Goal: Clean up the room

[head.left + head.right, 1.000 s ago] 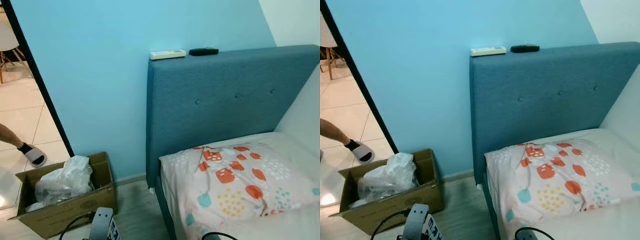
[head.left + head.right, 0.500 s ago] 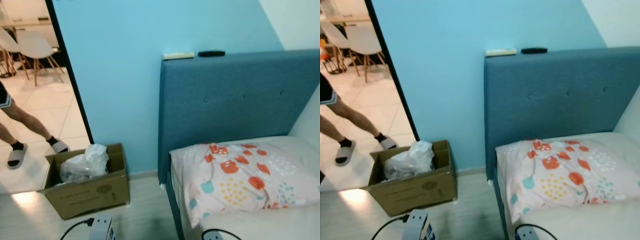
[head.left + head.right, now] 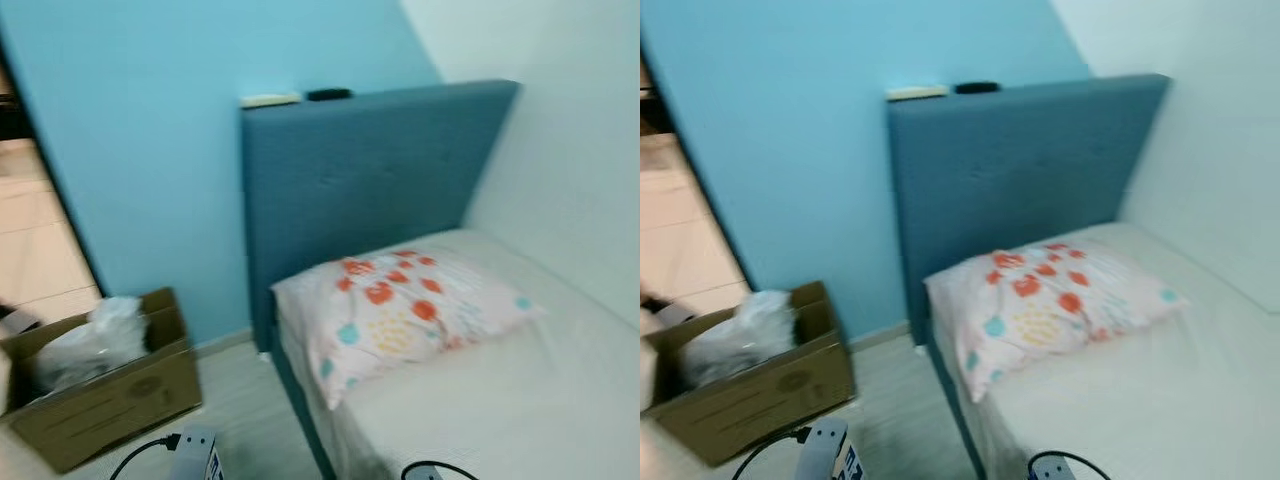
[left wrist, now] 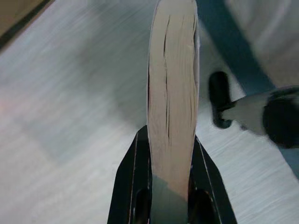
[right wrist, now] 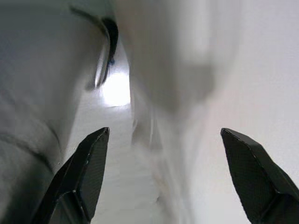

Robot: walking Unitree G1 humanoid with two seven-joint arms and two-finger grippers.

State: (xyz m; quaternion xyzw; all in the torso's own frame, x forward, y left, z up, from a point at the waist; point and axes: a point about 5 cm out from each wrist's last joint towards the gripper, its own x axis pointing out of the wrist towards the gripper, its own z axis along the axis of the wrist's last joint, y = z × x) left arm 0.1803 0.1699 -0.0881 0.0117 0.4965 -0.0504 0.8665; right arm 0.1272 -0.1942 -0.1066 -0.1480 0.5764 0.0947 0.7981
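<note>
My left gripper (image 4: 169, 138) is shut on a thick book (image 4: 172, 88), seen edge-on with its cream pages facing the camera, above pale wood floor. That arm's silver wrist (image 3: 193, 456) pokes up at the bottom of the left eye view. My right gripper (image 5: 164, 133) is open with nothing between its black fingers; what lies behind it is blurred grey and white. Ahead stands a bed with a blue headboard (image 3: 370, 170), a white mattress (image 3: 520, 390) and a pillow (image 3: 400, 305) printed with orange and teal shapes.
A cardboard box (image 3: 110, 405) with a crumpled plastic bag (image 3: 88, 340) inside stands on the floor left of the bed. A white remote (image 3: 268, 100) and a black remote (image 3: 328, 94) lie on top of the headboard. A doorway opens at the far left.
The whole picture has swung to the right and blurred: the bed now sits in the middle, and the doorway with a person's legs has slid off to the left.
</note>
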